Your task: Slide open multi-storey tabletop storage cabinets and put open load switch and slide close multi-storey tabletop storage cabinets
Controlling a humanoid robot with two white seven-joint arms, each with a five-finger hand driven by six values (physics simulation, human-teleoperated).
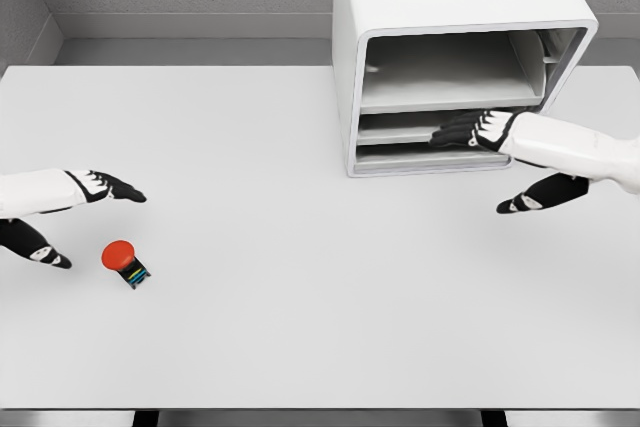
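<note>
While the white storage cabinet [450, 57] stands at the desk's [300, 347] far edge, right of centre, the right hand [475, 131] reaches into its middle shelf front, fingers extended flat, grasping nothing visible. The left hand [105, 186] hovers near the left edge, fingers relaxed and empty. The red-capped load switch [124, 261] lies just beside it, toward the near-left corner.

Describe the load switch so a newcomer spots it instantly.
Start at the white table and go to its front-left area, far from the storage cabinet at back right. Below the left robot hand lies the load switch: a small dark body with a round red cap, the only coloured item.
</note>
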